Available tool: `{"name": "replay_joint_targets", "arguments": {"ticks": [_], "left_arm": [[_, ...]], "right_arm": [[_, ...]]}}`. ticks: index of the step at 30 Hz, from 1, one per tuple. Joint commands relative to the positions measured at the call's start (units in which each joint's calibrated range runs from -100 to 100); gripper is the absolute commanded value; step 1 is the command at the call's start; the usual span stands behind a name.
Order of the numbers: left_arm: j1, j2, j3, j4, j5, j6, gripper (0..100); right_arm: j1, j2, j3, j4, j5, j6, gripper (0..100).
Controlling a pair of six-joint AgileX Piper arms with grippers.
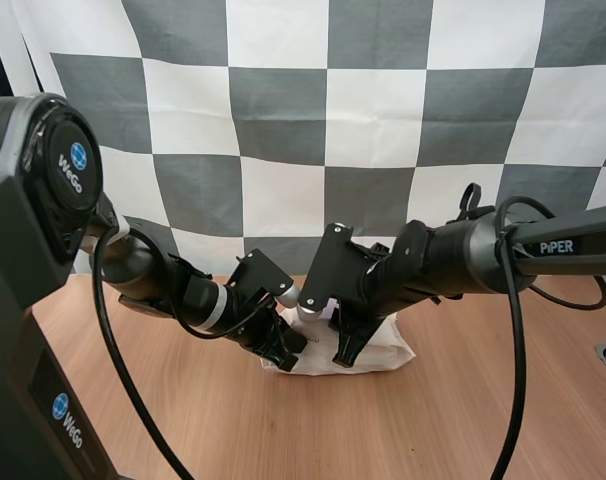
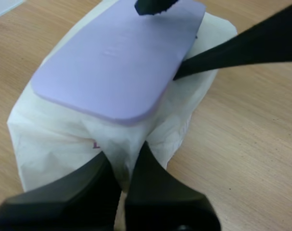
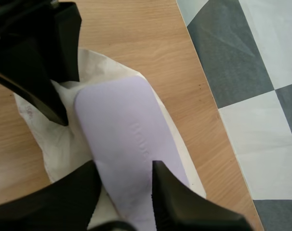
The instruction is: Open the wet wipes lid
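Wooden table (image 1: 463,420), largest thing here. Near its middle, under both arms, a white pack (image 1: 385,352) of wipes. Soft, crinkled wrapper, light by the look of it. Likely to slide or lift with any pull unless pinned.

On top of the pack, a lilac lid (image 2: 117,62): flat, stiff, smooth, rounded at the corners, covering most of the upper face. Looks closed or close to it; cannot tell if sealed all round. Probably hinged at one end and snapped down at the other. Best taken at the free rim, with a tip worked under the lip rather than pressed on the slick top.

Left gripper (image 2: 126,156) at one end of the pack, fingers nearly together, pinching a fold of wrapper between the tips. Serves, in all likelihood, to anchor the pack.

Right gripper (image 3: 124,166) at the other end, over the lid. Fingers (image 3: 184,202) spread, with the lid's end between them and one tip by the lid's side edge. No firm hold on the lid, by the look.

Calls for a gentle, shallow lift: thin wrapper apt to crumple, smooth lid apt to slip from the tips.
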Motion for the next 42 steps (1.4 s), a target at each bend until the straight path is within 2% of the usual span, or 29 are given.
{"name": "replay_joint_targets", "arguments": {"ticks": [1,7,10,22,31,38,40,42], "left_arm": [[-0.04,0.0,-0.1,0.1,0.0,0.9,0],[-0.04,0.0,-0.1,0.2,0.0,0.9,0],[-0.04,0.0,-0.1,0.6,0.0,0.9,0],[-0.04,0.0,-0.1,0.7,0.0,0.9,0],[-0.04,0.0,-0.1,1.0,0.0,0.9,0],[-0.04,0.0,-0.1,1.0,0.1,0.9,0],[-0.04,0.0,-0.1,1.0,0.1,0.9,0],[-0.04,0.0,-0.1,1.0,0.1,0.9,0]], "right_arm": [[0.0,0.0,0.0,0.1,-0.1,0.2,35],[0.0,0.0,0.0,0.5,-0.1,0.3,21],[0.0,-0.1,0.0,0.5,-0.1,0.3,0],[0.0,-3.7,-0.7,1.0,-2.6,0.3,0],[0.0,-3.7,-6.1,2.2,2.6,0.4,0],[0.0,-3.7,-6.0,2.7,3.5,0.5,0],[0.0,-3.7,-6.0,2.4,5.4,1.3,0],[0.0,-3.9,-6.0,2.0,11.9,1.8,0]]}}
